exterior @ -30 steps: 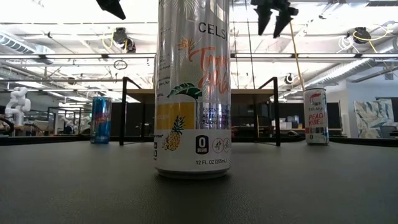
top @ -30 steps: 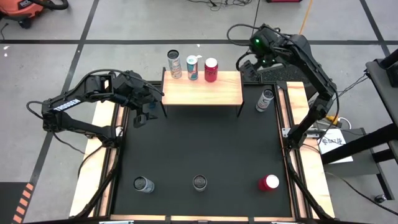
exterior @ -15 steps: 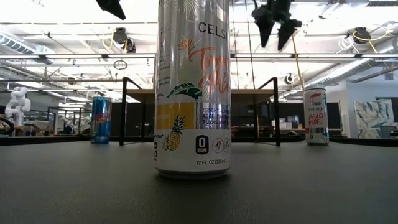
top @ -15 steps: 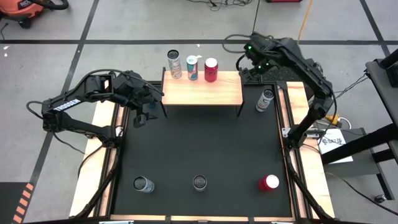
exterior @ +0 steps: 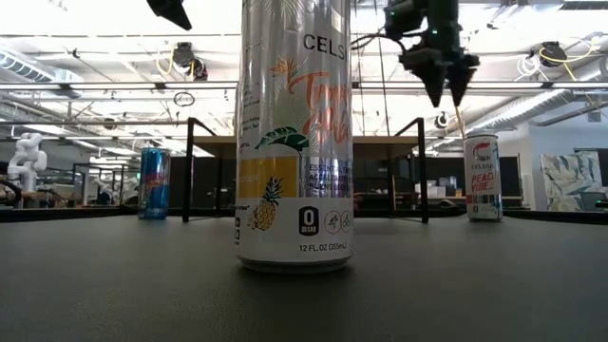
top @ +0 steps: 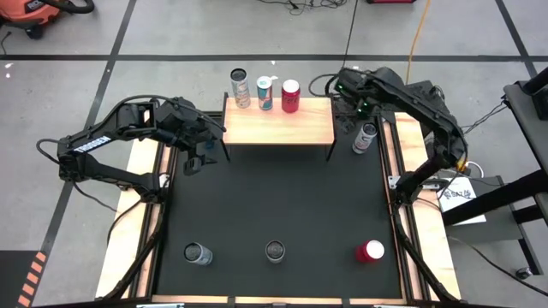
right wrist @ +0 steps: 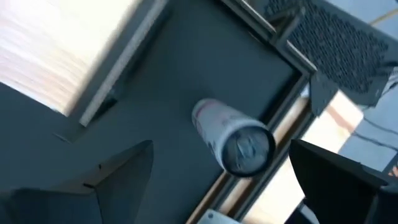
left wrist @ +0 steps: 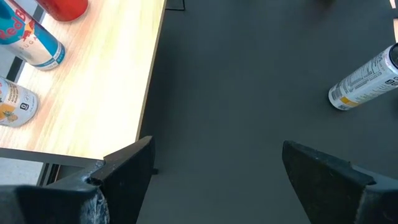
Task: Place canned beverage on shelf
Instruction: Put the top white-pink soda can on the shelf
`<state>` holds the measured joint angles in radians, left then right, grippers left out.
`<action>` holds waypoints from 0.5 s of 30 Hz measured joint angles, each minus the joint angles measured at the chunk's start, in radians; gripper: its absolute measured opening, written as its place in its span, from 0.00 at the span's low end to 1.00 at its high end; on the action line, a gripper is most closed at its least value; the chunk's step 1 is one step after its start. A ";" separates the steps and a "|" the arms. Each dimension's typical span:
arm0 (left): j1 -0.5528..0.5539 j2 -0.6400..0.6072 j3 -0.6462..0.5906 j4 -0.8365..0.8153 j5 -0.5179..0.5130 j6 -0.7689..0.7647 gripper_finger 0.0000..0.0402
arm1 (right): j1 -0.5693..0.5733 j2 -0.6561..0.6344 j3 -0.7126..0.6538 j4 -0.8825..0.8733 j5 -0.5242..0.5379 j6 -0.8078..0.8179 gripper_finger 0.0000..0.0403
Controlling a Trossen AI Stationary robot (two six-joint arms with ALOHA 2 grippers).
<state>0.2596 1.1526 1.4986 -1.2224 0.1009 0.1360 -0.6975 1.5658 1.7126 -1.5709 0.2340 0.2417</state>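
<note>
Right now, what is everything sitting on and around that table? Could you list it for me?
Shelf: one, light wood on black legs, far middle of the mat.
Cans on the shelf: three along its far edge; silver, white and teal, red.
Can by the shelf's right end: one, silver and white, standing on the mat.
Cans along the near edge: three, standing; silver, silver with pineapple print, red.
Mat: one, black, covering the table.
Left tool: open, empty, beside the shelf's left end.
Right tool: open, empty, above the can by the shelf's right end.
</note>
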 joint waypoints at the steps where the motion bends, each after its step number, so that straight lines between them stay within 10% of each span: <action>1: 0.000 0.000 0.000 -0.001 0.000 0.000 0.87 | -0.005 -0.020 -0.021 -0.001 0.000 0.005 0.89; 15: 0.000 0.000 0.000 -0.003 0.000 0.000 0.87 | -0.056 -0.243 -0.265 0.112 -0.054 0.063 0.89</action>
<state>0.2593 1.1526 1.4986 -1.2259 0.1009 0.1356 -0.7536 1.3231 1.4471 -1.4586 0.1795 0.3044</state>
